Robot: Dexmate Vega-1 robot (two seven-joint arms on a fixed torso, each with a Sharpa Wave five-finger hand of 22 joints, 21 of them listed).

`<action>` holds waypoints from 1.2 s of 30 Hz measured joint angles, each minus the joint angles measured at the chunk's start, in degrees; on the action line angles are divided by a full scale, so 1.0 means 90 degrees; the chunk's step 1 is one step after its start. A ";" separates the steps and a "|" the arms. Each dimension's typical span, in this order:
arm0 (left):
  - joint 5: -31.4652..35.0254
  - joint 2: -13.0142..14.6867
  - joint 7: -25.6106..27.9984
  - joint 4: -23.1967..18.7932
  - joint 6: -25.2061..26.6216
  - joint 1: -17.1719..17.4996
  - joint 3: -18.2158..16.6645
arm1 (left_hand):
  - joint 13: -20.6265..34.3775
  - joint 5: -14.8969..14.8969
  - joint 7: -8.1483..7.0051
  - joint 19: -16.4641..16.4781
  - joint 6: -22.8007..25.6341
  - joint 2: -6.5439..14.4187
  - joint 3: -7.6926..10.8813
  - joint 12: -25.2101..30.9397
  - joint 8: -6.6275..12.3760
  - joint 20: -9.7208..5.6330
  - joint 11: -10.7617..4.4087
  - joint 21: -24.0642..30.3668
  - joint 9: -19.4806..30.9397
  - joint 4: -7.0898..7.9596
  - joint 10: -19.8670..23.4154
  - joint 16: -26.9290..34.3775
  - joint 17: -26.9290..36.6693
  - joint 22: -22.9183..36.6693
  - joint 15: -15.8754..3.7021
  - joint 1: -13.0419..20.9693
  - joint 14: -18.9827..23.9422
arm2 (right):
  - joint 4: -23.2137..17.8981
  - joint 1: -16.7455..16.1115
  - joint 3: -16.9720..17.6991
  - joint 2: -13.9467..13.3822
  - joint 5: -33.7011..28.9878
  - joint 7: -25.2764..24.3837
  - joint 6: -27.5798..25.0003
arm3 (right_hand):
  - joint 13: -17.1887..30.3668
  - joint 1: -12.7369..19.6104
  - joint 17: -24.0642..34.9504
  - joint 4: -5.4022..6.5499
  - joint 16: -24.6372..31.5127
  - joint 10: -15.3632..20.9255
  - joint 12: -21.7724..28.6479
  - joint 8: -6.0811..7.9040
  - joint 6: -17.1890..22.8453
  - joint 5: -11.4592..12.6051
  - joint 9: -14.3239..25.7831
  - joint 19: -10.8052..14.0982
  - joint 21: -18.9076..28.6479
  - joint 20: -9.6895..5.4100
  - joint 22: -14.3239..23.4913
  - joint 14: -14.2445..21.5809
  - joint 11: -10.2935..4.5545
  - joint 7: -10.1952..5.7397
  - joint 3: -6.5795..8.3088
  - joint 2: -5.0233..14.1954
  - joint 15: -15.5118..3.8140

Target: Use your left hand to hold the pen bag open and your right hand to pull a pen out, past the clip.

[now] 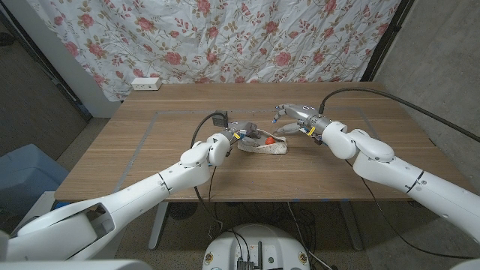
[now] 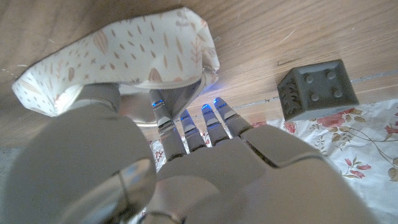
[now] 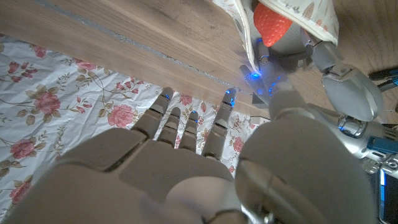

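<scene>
At table centre, left robot hand [image 1: 241, 138] grips pen bag [image 1: 268, 146]; right robot hand [image 1: 291, 118] nearby.

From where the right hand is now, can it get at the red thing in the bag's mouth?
Probably yes. The right hand is open beside the pen bag, whose mouth the left hand holds, with the red item exposed; nothing lies between.

A floral curtain [image 1: 225, 37] is hung behind the wooden table [image 1: 150, 161], and a white power strip [image 1: 145, 84] is seen at the table's far edge, left of centre. A dark grey studded cube [image 2: 317, 89] is seen on the tabletop in the left wrist view. A blue bin [image 1: 22, 176] is seen on the floor at the table's left.
</scene>
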 measured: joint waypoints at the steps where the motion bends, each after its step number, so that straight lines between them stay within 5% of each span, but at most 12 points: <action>1: 0.0000 0.0000 0.0004 0.0000 -0.0009 0.0000 0.0000 | 0.0000 0.0000 0.0000 0.0000 0.0000 -0.0002 0.0000 0.0000 0.0000 0.0000 0.0000 0.0000 0.0000 0.0000 0.0000 0.0000 0.0000 0.0000 0.0000 0.0002 0.0000 | 0.0000 0.0013 -0.0019 0.0014 -0.0112 0.0084 -0.0007 | 0.0000 0.0000 0.0003 0.0000 0.0000 0.0000 0.0000 0.0024 -0.0002 0.0000 0.0000 0.0000 0.0000 0.0000 0.0000 0.0000 0.0000 0.0002 0.0000 0.0000 0.0000; 36: 0.0027 -0.0050 0.0032 0.0102 -0.0068 -0.0078 0.0074 | 0.0000 0.0000 0.0000 0.0002 0.0000 0.0023 -0.0026 0.0000 0.0000 0.0001 0.0000 0.0000 0.0001 -0.0026 0.0000 0.0015 0.0000 0.0000 0.0000 -0.0023 0.0000 | 0.0269 0.0259 -0.0415 0.0397 -0.0869 0.0752 -0.0290 | -0.0001 -0.0002 0.0032 0.0080 0.0049 0.0000 0.0000 0.0171 0.0135 0.0001 0.0059 0.0044 0.0000 -0.0045 0.0000 0.0023 0.0001 0.0001 -0.0081 -0.0002 -0.0022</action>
